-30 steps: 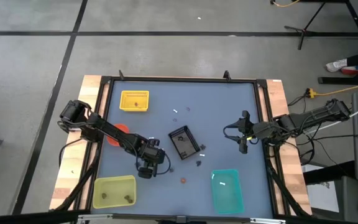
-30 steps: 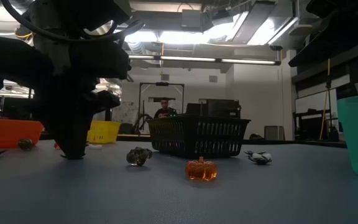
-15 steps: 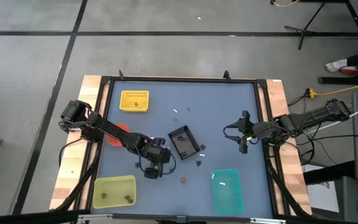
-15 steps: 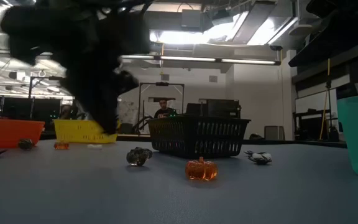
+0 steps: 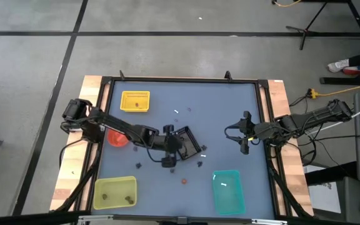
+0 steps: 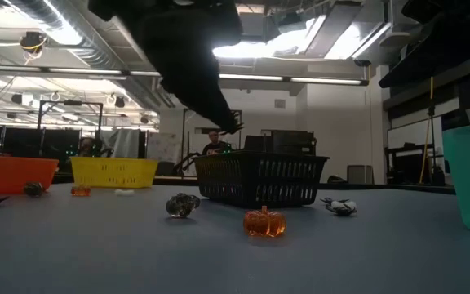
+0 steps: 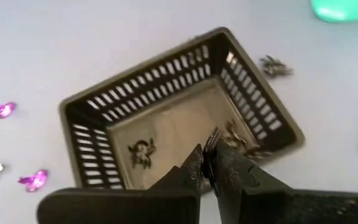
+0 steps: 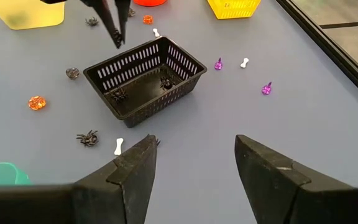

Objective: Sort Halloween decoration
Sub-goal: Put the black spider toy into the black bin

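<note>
My left gripper (image 7: 207,157) hangs over the near-left part of the black basket (image 5: 187,142), shut on a small dark trinket (image 7: 213,137). In the low view its tip (image 6: 230,124) stands well above the basket rim (image 6: 261,160). Two black spiders (image 7: 140,153) (image 7: 235,134) lie on the basket's floor. On the table lie an orange pumpkin (image 6: 264,222), a grey trinket (image 6: 183,204), a spider (image 6: 339,206) and purple pieces (image 7: 2,109). My right gripper (image 8: 194,162) waits open above the table's right side. My left gripper pinches the small dark trinket at its fingertips; thin leg-like bits (image 7: 214,133) stick out past them. The fingers (image 6: 212,98) slant down from the table's left. The trinket is lifted clear, above the inside of the basket.
A yellow basket (image 5: 135,102) stands far left, an orange container (image 5: 117,136) at the left edge, a yellow-green tray (image 5: 114,192) near left and a teal bin (image 5: 227,189) near right. A white bone (image 8: 119,146) and a spider (image 8: 87,137) lie between the basket and my right gripper.
My left gripper has risen from the table near the yellow-green tray and swung toward the right and far side, ending above the black basket. It has tipped from steeply downward to a shallower slant. A dark trinket that it covered now shows on the table.
</note>
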You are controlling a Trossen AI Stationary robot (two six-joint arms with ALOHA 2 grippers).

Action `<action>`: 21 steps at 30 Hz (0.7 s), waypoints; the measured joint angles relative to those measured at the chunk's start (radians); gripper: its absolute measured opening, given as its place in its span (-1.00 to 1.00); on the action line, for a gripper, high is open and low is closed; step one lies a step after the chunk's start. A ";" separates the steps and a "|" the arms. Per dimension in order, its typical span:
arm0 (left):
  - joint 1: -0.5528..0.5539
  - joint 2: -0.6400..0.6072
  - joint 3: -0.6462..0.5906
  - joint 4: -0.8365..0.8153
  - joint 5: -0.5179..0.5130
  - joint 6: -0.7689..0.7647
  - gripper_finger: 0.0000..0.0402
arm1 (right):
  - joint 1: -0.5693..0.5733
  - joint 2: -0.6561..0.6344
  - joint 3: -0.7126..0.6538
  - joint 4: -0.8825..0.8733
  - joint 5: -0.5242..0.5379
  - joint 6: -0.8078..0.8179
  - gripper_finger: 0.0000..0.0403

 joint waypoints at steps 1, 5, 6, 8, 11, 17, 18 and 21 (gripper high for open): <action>0.008 0.000 0.000 0.004 0.000 0.000 -0.94 | 0.000 0.000 0.000 0.000 0.000 0.000 0.07; 0.038 0.000 0.000 0.011 0.000 0.000 -0.93 | 0.000 0.000 0.000 0.000 0.000 0.000 0.07; 0.043 0.000 0.000 0.011 0.000 0.000 -0.93 | 0.000 0.000 0.000 0.000 0.000 0.000 0.07; 0.051 0.000 0.000 0.011 0.000 0.000 -0.93 | 0.000 0.000 0.000 0.000 0.000 0.000 0.07; 0.058 0.000 0.000 0.011 0.002 0.000 -0.93 | 0.000 0.000 0.000 0.000 0.000 0.000 0.07; 0.060 0.000 0.000 0.011 0.002 0.000 -0.93 | 0.000 0.000 0.000 0.000 0.000 0.000 0.07; 0.060 0.000 0.000 0.011 0.002 0.000 -0.92 | 0.000 0.000 0.000 0.000 0.000 0.000 0.07; 0.060 0.000 0.000 0.011 0.000 0.000 -0.84 | 0.000 0.000 0.000 0.000 0.000 0.000 0.07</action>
